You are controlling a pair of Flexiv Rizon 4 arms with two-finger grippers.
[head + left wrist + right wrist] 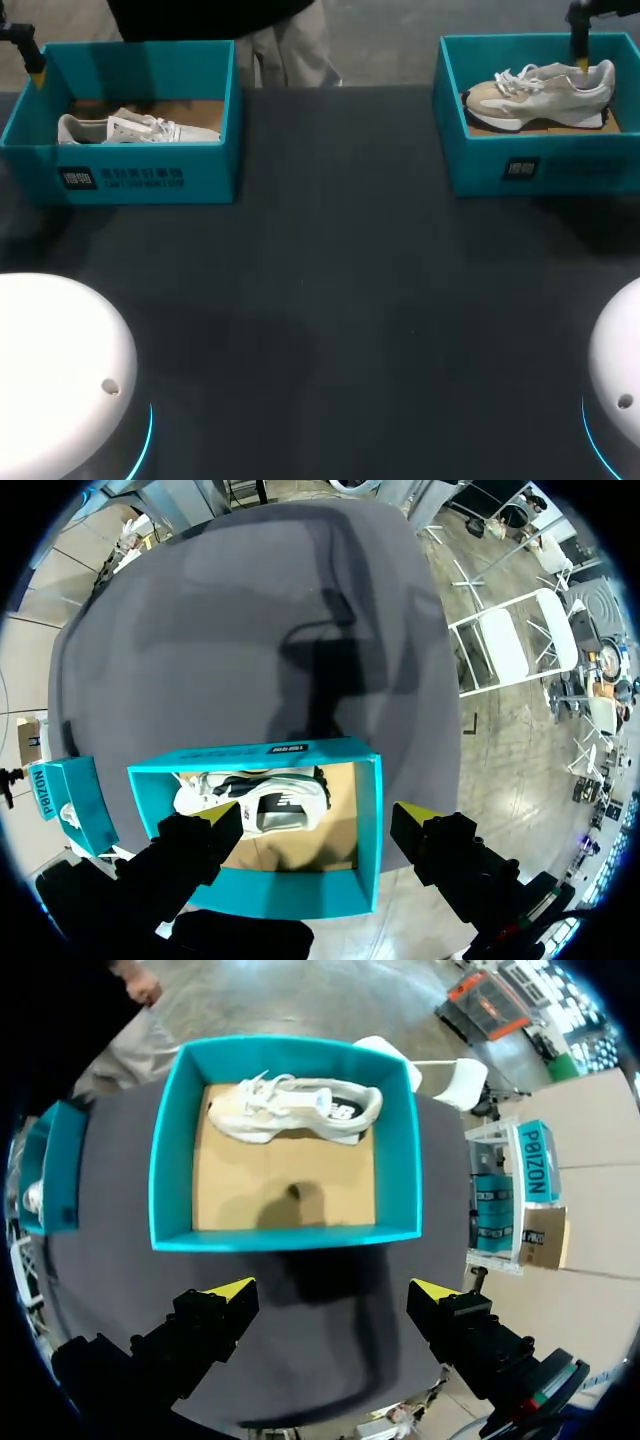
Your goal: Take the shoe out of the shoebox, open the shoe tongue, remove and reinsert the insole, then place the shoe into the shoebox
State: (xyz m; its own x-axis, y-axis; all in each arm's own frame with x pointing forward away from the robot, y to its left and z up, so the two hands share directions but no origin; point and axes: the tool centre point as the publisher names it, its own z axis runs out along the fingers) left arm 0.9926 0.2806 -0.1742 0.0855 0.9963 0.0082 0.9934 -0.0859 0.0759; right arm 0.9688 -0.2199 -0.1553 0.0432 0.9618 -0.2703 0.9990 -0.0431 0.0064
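The beige-and-white laced sneaker [540, 92] is sitting in an open teal cardboard shoebox [545, 165] at the far right of the dark grey table [330, 300] in the head view. A white laced sneaker [135, 128] is lying in a 2nd teal shoebox [120, 178] at the far left. The right gripper [580, 62] is hanging above the beige shoe's heel end, and the left gripper [36, 72] is hanging over the outer corner of the left box.

In the left wrist view, the left gripper's 2 fingers are standing spread wide and holding nothing. The white shoe is lying under them, against the wall facing the table's middle.

In the right wrist view, the right gripper's fingers are likewise spread and empty. The beige shoe is lying ahead of them against the far wall, with bare cardboard between.

Taking a shoe out is probably the step in hand. The claw should be coming down clear of the walls, straddling the heel collar rather than the laces, then lifting straight up until the sole is clearing the rim.
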